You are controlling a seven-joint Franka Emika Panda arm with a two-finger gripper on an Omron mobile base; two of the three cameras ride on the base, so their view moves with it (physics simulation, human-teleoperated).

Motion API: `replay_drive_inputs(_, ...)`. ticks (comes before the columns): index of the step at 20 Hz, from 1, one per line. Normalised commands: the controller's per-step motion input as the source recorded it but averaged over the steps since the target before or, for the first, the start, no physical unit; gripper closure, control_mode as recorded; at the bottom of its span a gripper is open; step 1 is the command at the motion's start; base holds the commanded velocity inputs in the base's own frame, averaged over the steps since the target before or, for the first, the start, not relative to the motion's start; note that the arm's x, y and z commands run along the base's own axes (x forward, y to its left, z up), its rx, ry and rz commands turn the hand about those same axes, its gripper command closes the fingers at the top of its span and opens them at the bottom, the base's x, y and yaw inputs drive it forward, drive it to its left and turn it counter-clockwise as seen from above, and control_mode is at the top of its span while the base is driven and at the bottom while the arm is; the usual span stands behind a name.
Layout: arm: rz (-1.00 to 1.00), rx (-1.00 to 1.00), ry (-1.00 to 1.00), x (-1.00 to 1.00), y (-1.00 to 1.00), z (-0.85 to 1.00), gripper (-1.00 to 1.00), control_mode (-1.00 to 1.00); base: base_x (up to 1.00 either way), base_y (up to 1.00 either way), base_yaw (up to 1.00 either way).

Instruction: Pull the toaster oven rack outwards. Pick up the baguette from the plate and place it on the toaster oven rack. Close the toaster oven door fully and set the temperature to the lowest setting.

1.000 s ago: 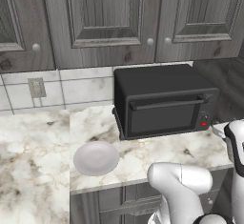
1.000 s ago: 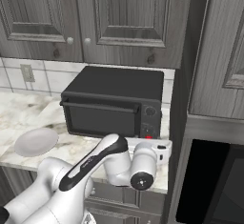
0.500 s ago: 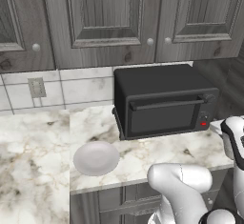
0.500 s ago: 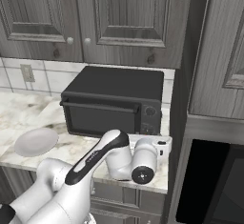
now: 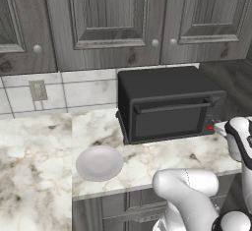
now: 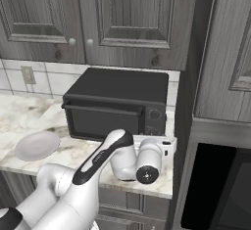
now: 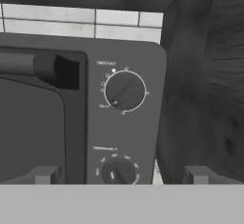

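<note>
Since the toaster oven door [image 5: 170, 122] is up flush w/ the toaster oven [image 6: 117, 104] front and the plate [image 5: 99, 162], on the counter left of the oven & apart from it, looks bare, I'd judge the rack pull, baguette load & door close are done, leaving just the temp knob [image 7: 124, 90]; rack & baguette presumably sit inside, can't see thru the dark door. Gripper [image 7: 122, 174] hangs just in front of the oven's right-hand control panel [image 7: 123, 118], fingers spread fully apart, holding nothing & touching nothing, lower knob roughly betw. the fingertips.
</note>
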Motion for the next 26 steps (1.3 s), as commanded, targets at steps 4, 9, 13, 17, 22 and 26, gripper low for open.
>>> replay_drive_inputs(4,0.0,-0.01,0.0,0.09,0.0,-0.04,-1.0,-1.0,0.0,0.0,0.0)
replay_drive_inputs(9,0.0,-0.01,0.0,0.02,0.0,-0.08,-1.0,-1.0,0.0,0.0,0.0)
replay_drive_inputs(13,0.0,-0.02,0.0,0.0,0.0,-0.1,-1.0,-1.0,0.0,0.0,0.0)
replay_drive_inputs(17,0.0,-0.02,0.0,0.0,0.0,-0.18,-1.0,-1.0,0.0,0.0,0.0)
replay_drive_inputs(22,0.0,-0.02,0.0,0.05,0.0,-0.13,-1.0,-1.0,0.0,0.0,0.0)
replay_drive_inputs(26,0.0,-0.02,0.0,0.07,0.0,-0.05,-1.0,-1.0,0.0,0.0,0.0)
